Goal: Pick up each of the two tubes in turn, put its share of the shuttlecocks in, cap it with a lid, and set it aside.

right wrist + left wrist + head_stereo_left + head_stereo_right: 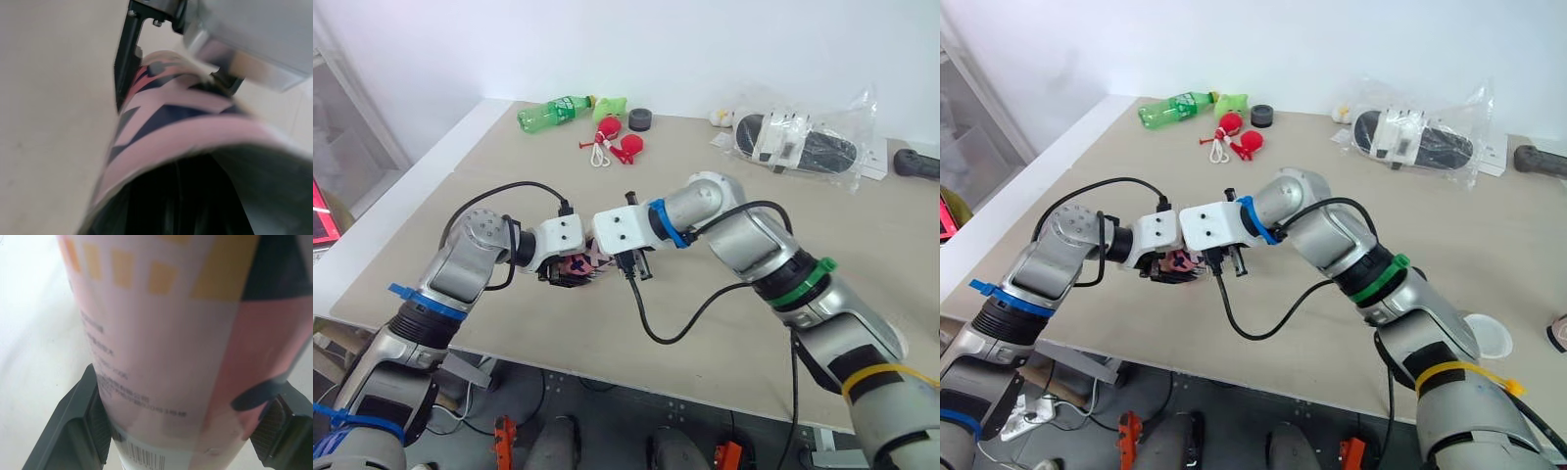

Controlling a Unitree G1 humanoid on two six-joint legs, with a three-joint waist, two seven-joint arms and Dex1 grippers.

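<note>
Left gripper [183, 428] clamped the pink tube [161, 342] near the table [558, 333] edge; right gripper [634, 266] alongside, hold unclear; open tabletop beyond.

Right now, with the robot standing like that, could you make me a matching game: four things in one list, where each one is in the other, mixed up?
Things:
1. green bottle
2. pink tube
3. white lid
4. clear plastic bag

Places:
A. near the front edge of the table, on the robot's right
B. clamped between the fingers of the left tool
C. far side of the table, on the right
D. far side of the table, on the left

Pairs: 1-D, 2-B, 3-A, 4-C.
</note>
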